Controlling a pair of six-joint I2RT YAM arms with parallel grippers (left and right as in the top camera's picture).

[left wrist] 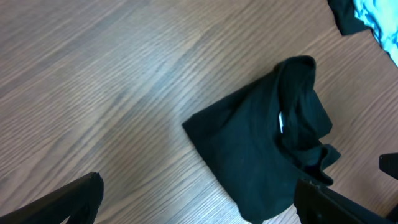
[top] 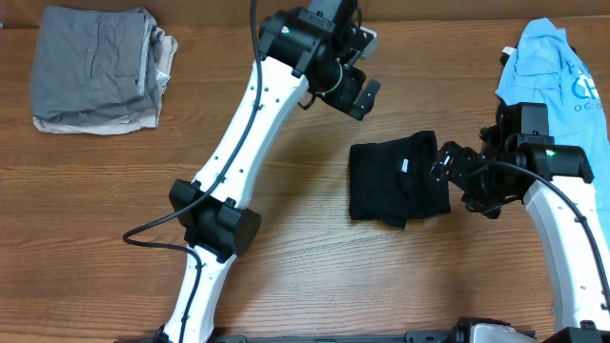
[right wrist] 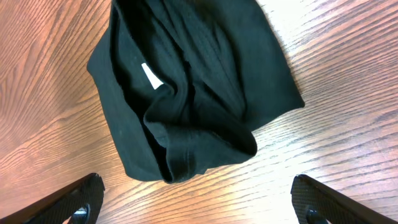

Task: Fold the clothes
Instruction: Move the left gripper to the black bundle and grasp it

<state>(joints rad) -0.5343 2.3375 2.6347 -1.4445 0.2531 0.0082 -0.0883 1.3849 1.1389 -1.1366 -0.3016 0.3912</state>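
Bundle of folded plain black fabric T-shirt (top: pixel 391 181) lying just left of the spread-open right gripper (top: pixel 446 173), with the equally spread left gripper (top: pixel 362 100) hanging farther off beyond its far edge.

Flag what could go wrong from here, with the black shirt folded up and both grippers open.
1. The black T-shirt is bunched and loose, not flat, along the edge nearest the right gripper. The open gripper sits close to that edge and could snag the fabric and pull the fold apart when it moves.
2. The light blue T-shirt lies crumpled close beside the right arm, so a sweep of that arm might drag it.
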